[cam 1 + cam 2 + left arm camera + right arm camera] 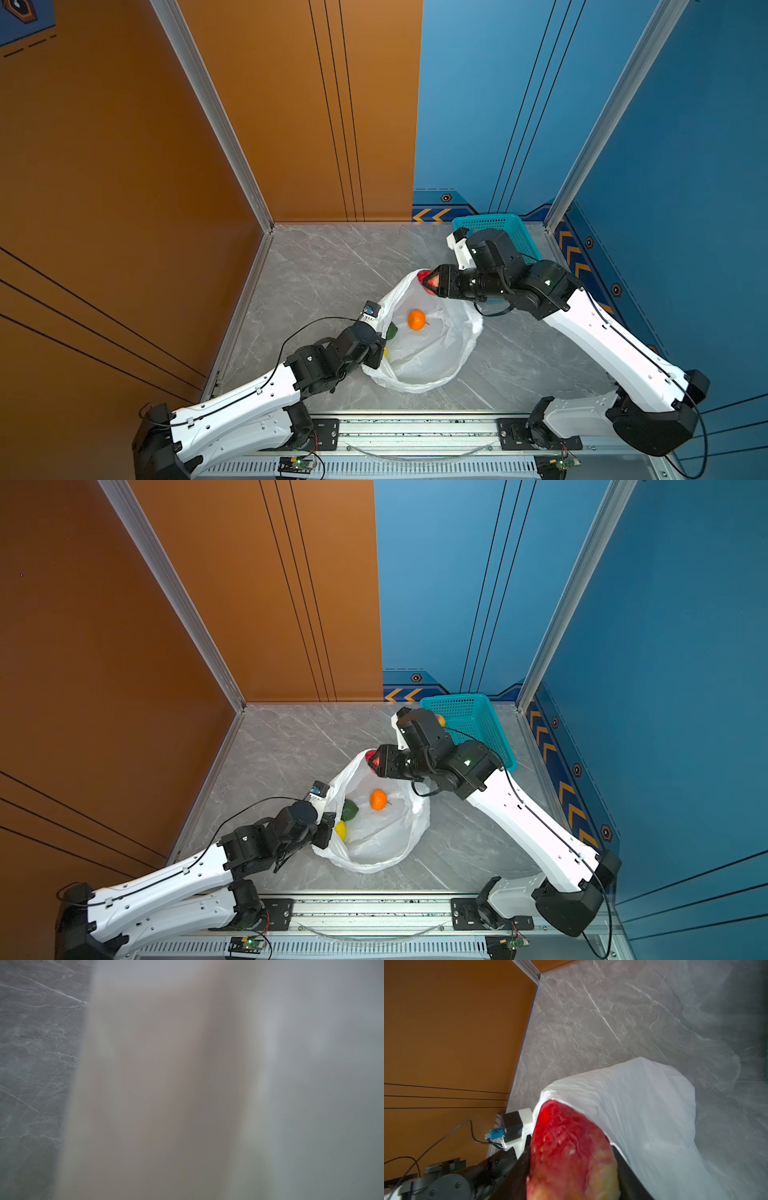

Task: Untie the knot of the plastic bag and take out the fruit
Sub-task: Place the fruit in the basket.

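The right pincer is gripping a red fruit, its two dark fingers pressing on opposite sides of the piece. In the right wrist view the red fruit is filling the gap between the jaws and is turning yellow-green toward the pincer's base. This pincer is hovering at the far rim of the plastic bag, which is lying on the grey marble tabletop with its mouth gaping wide.

The left pincer is sitting closed at the bag's near-left rim and appears to be pinching the thin film there. The left wrist view is showing little beyond blurred white plastic pressed close to the lens.

Three more pieces are resting inside the bag, between the two pincers. An orange fruit is lying below the right pincer, well apart from it. A dark green fruit is sitting just beside the left pincer. A yellow fruit is lying right against the left pincer's fingers and is mostly hidden behind them in a top view.

A teal basket is standing behind the right pincer's wrist, near the back wall. A reddish-yellow fruit is peeking out at its edge.
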